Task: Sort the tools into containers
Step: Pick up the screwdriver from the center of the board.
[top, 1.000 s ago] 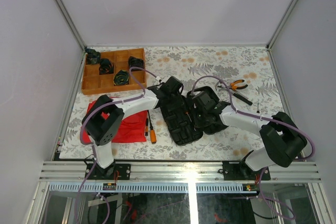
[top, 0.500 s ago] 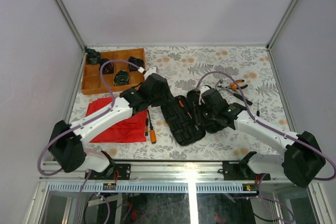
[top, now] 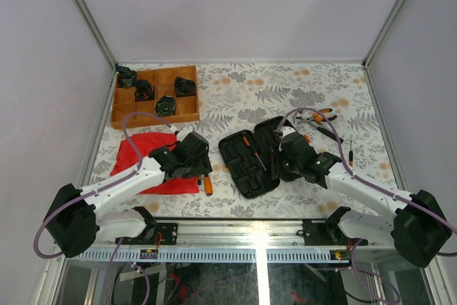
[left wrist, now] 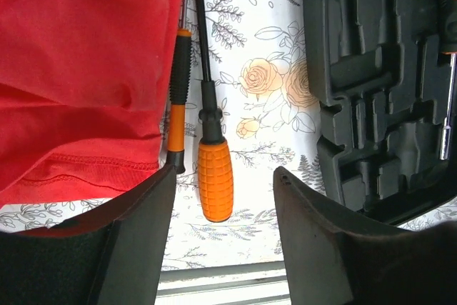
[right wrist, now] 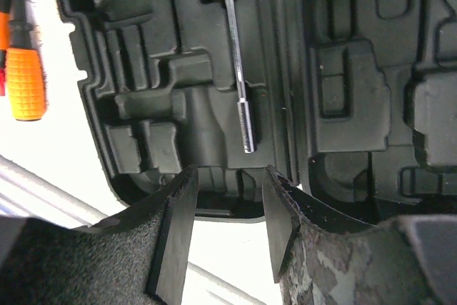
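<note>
The black tool case (top: 246,166) lies open in the middle of the table. A metal-shafted screwdriver (top: 251,149) rests in one of its slots and shows in the right wrist view (right wrist: 239,83). My right gripper (top: 287,156) hangs open and empty over the case's near edge (right wrist: 228,176). My left gripper (top: 197,158) is open and empty above a thick orange-handled screwdriver (left wrist: 214,176) and a slim screwdriver (left wrist: 176,105), which lie on the table beside the red cloth (left wrist: 78,69). Orange-handled pliers (top: 323,115) and a small screwdriver (top: 350,153) lie at the right.
A wooden compartmented tray (top: 125,113) with dark parts stands at the back left. The red cloth (top: 153,169) lies left of the case, near the front edge. Metal frame rails run along the table's near edge.
The left arm has pulled back toward the near edge. The left gripper moved from the case to over the screwdrivers by the cloth. The right gripper rose a little, staying over the case.
</note>
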`<state>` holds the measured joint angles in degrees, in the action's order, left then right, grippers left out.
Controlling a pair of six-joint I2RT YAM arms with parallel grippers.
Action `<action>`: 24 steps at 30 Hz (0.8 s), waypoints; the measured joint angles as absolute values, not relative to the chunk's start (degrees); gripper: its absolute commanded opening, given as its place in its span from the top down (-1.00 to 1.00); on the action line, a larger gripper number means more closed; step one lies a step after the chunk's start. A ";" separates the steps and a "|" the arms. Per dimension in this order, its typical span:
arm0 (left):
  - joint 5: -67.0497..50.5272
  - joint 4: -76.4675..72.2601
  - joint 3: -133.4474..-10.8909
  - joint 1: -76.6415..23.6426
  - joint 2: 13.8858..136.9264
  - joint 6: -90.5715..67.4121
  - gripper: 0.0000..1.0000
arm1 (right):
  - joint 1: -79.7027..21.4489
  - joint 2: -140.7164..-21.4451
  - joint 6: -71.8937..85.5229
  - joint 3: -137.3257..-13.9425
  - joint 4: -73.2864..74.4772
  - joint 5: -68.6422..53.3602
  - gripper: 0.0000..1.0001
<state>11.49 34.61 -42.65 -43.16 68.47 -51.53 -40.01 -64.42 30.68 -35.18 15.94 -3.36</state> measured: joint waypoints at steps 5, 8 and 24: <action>10.92 34.70 -41.63 -43.16 66.57 -52.05 -0.11 | -40.01 -65.06 32.23 -34.13 16.21 -0.14 0.02; 10.59 34.70 -41.63 -43.16 66.81 -52.05 -0.08 | -39.99 -66.43 32.93 -34.15 17.02 2.74 0.02; 7.68 34.20 -41.10 -43.35 70.52 -52.23 0.01 | -39.83 -73.17 38.30 -33.43 9.54 -3.27 0.15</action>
